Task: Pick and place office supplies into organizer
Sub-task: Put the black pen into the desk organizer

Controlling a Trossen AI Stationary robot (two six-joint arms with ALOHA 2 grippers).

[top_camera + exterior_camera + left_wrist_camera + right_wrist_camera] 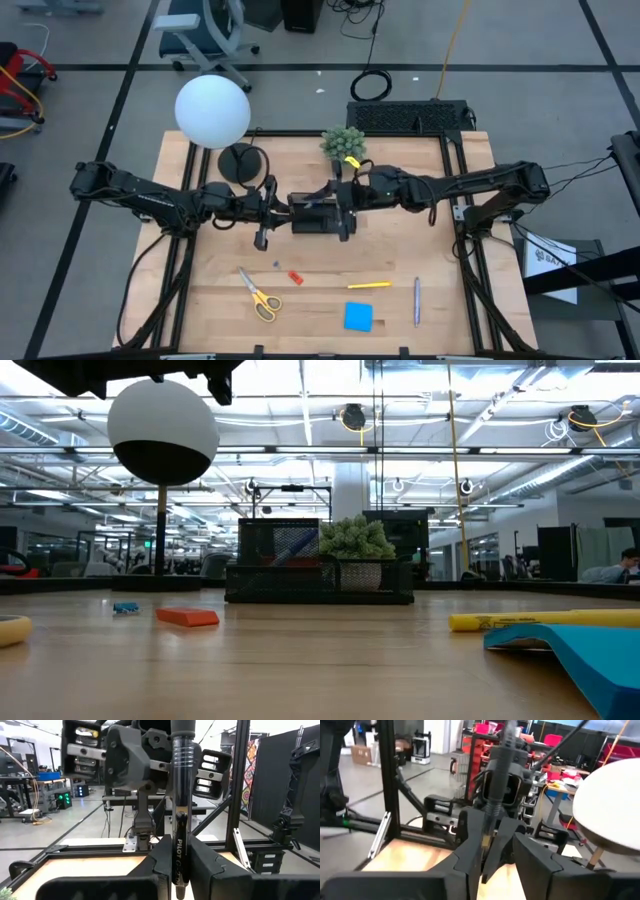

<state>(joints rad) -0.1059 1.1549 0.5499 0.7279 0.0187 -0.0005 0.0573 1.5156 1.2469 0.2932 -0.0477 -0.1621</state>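
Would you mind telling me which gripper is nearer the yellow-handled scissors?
Left. The left gripper sits up-table of the yellow-handled scissors, slightly toward the middle; the right gripper is farther across.

Two dark, matt six-joint arms, the left arm (pixel 150 198) at frame left and the right arm (pixel 480 185) at frame right, have chunky rounded joints. Black cables trail beside them. Each ends in blocky, angular black fingers (pixel 205 867).

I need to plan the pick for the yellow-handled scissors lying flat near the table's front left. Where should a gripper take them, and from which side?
Probably from straight above, closing across the blades near the pivot of the scissors. They lie flat on the table, blades pointing toward the far left, and the looped yellow handles offer little for fingers to clamp.
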